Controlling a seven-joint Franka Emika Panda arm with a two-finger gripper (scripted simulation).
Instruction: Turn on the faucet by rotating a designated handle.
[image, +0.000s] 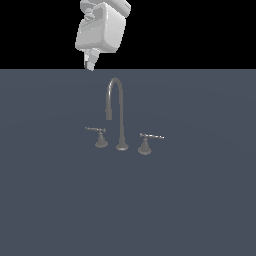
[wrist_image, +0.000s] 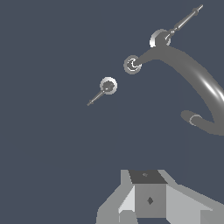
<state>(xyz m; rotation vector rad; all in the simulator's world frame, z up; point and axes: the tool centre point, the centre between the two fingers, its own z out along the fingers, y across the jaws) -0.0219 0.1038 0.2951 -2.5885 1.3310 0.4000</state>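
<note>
The faucet (image: 120, 112) is a dull-grey set with a tall gooseneck spout on a round foot (wrist_image: 132, 64). Its tip hangs toward the exterior view's left. The handle (image: 101, 137) with the shorter, duller lever stands on that side, its lever pointing to the exterior view's left. It also shows in the wrist view (wrist_image: 108, 85). The other handle (image: 145, 144) has a longer, bright-tipped lever (wrist_image: 183, 19). My gripper (image: 90, 63) hangs high above and in front of the faucet, apart from it. Its fingers (wrist_image: 148, 199) are together, shut on nothing.
The faucet set stands on a flat dark blue-grey surface (image: 60, 200) that fills the lower part of the exterior view. The spout's arc (wrist_image: 205, 89) curves close under the wrist camera.
</note>
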